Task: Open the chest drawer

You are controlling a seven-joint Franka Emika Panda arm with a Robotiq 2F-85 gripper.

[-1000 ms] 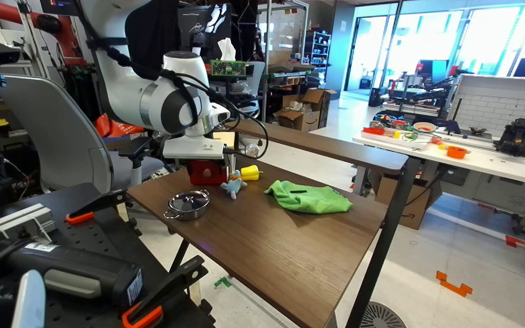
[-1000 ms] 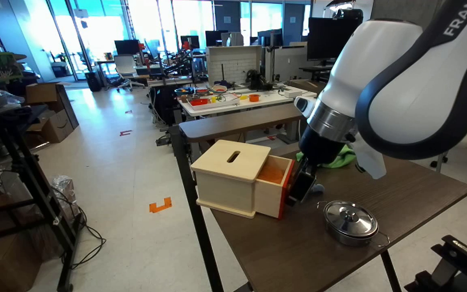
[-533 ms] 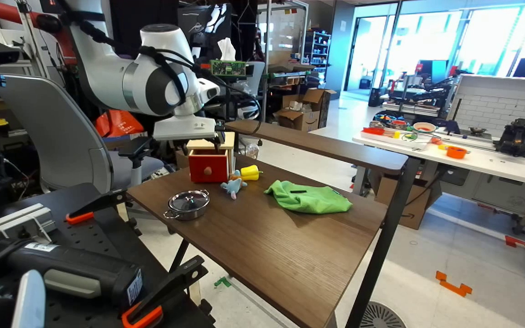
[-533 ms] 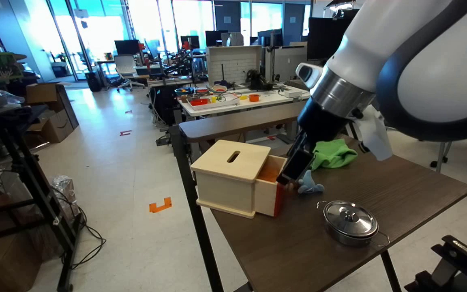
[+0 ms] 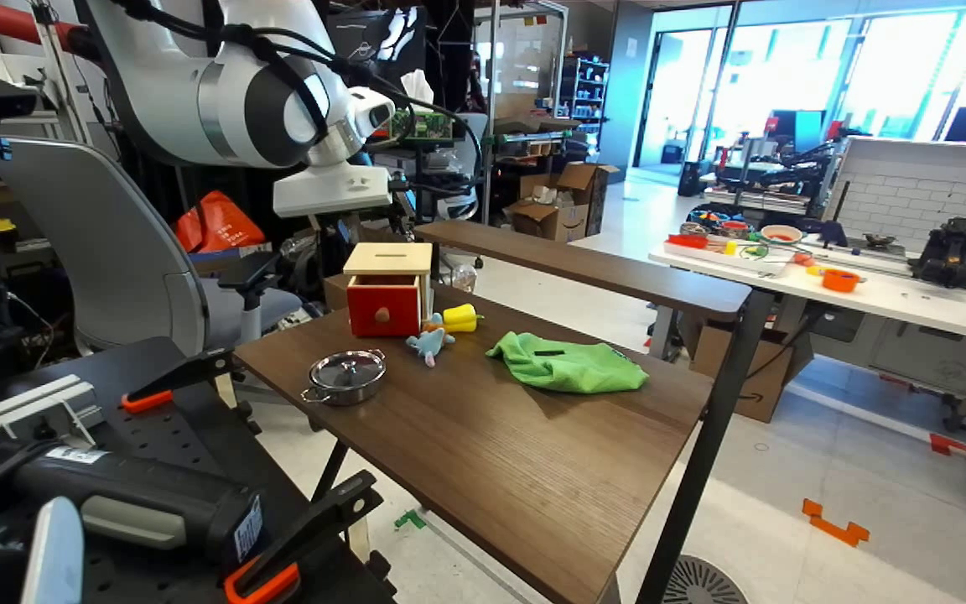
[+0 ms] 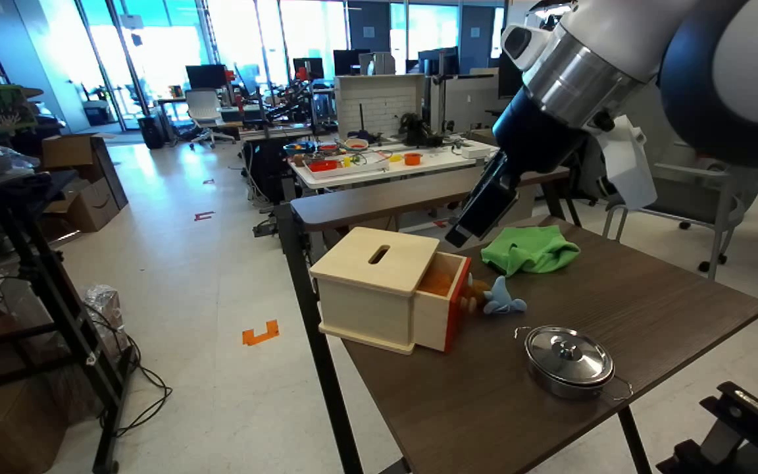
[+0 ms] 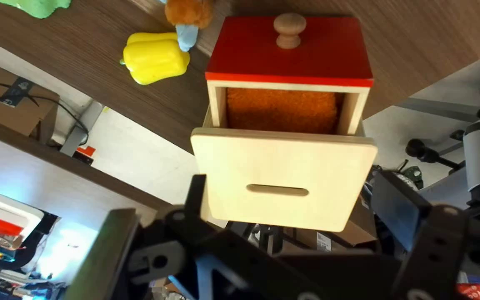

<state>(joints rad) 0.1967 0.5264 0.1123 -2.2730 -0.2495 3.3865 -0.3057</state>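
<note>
Raised from the open drawer (image 7: 288, 62), my claw (image 7: 292, 183) gapes wide.
Wrist view: one yellow pepper (image 7: 156, 58), ten o'clock of one chest (image 7: 281, 164); exterior views alone: one pot (image 6: 568, 368).

The brown table (image 5: 483, 453) held a red-fronted chest (image 6: 366, 306) near one end, a soft toy (image 5: 430, 342) and a yellow pepper (image 7: 155, 60) close beside it, a lidded metal pot (image 6: 570, 372) near an edge, and a crumpled green cloth (image 5: 571, 367).
</note>
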